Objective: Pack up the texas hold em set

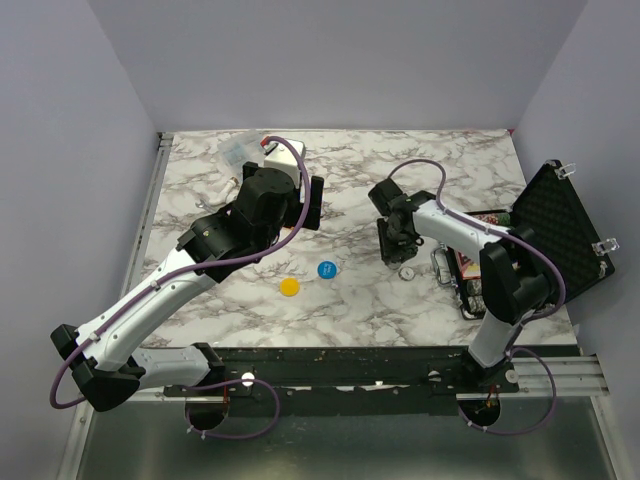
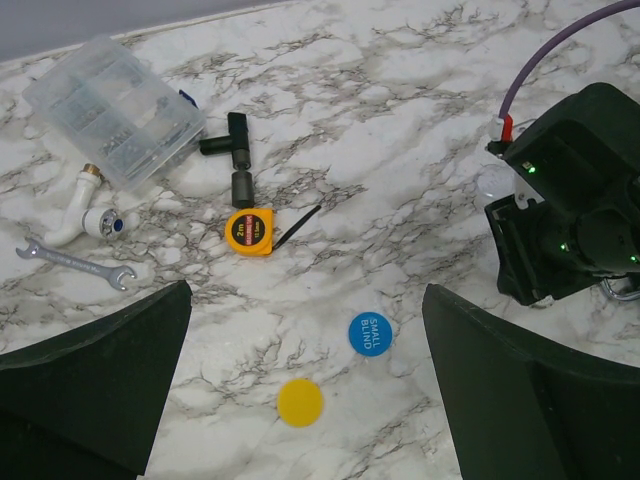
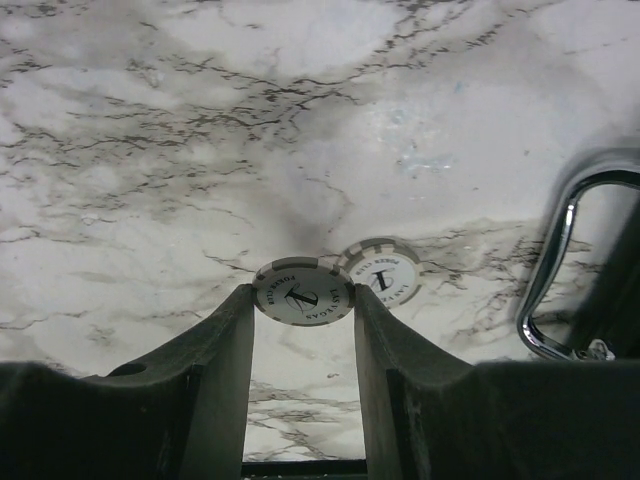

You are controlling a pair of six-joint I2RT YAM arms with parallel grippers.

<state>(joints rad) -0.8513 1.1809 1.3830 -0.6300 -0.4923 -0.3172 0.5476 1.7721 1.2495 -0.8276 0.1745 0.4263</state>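
Marble counter [image 1: 350,170] carries the set, not yet fully packed. Black briefcase [image 1: 560,235] sits at the right edge, lid propped open, presumably to receive loose pieces. Left gripper [image 2: 305,345] hangs spread to its widest, empty, high above the counter, behind the blue disc [image 2: 370,333] and yellow disc [image 2: 300,402]. Right gripper [image 3: 302,312], partly closed, pinches one white chip [image 3: 302,290] by its edges near the case handle [image 3: 560,260]. A second white chip [image 3: 383,272] lies just beside it on the counter.
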